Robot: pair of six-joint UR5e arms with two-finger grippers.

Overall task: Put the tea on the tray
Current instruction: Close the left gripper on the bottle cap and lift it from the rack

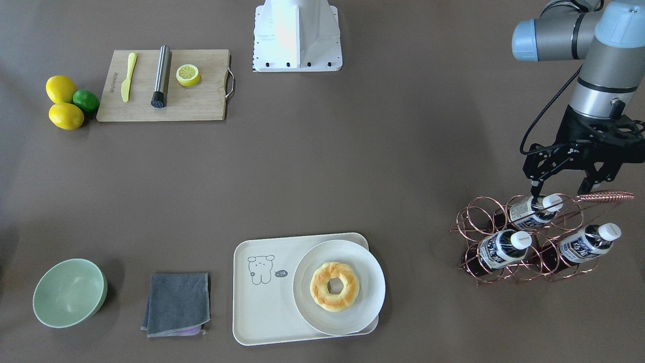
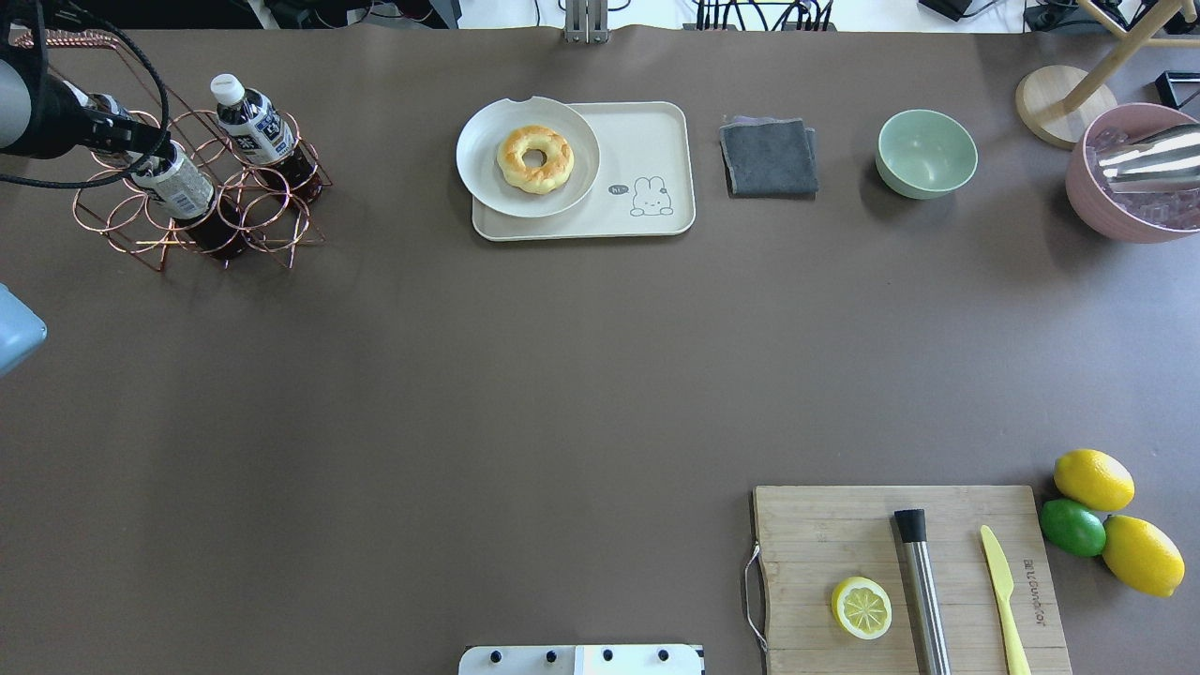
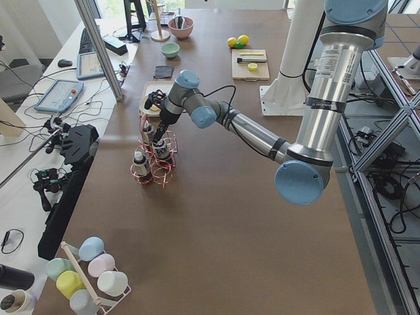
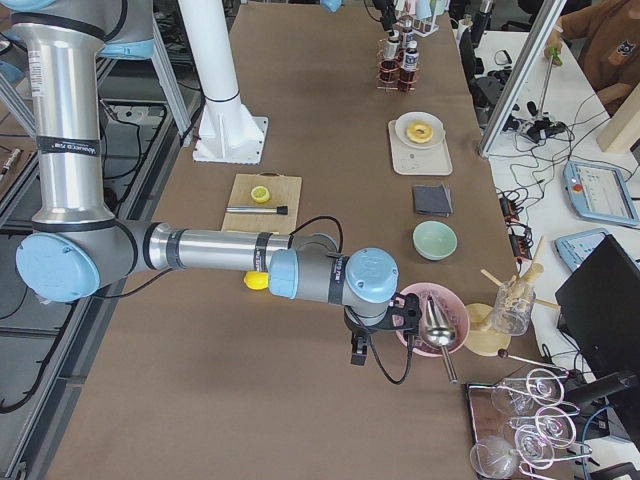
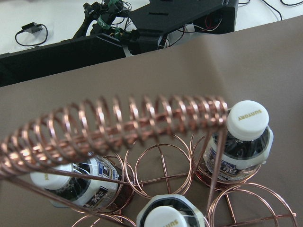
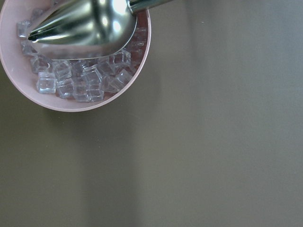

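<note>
Three tea bottles lie in a copper wire rack [image 1: 471, 227]. The top tea bottle [image 1: 534, 212] has its white cap between the fingers of my left gripper [image 1: 562, 194], which is open and straddles the cap just above the rack. The other two bottles [image 1: 504, 247] [image 1: 587, 241] lie lower in the rack. In the left wrist view I see three caps, the nearest [image 5: 165, 217] at the bottom edge. The cream tray [image 1: 262, 307] with the bear drawing lies near the table's edge. My right gripper [image 4: 360, 345] hovers near a pink bowl; it is open.
A white plate [image 1: 370, 297] with a doughnut covers half of the tray. The rack's coiled handle [image 1: 607, 195] runs beside my left gripper. A grey cloth [image 1: 176, 302], green bowl [image 1: 68, 292], cutting board [image 1: 201, 108] and pink ice bowl [image 2: 1130, 216] with scoop stand around.
</note>
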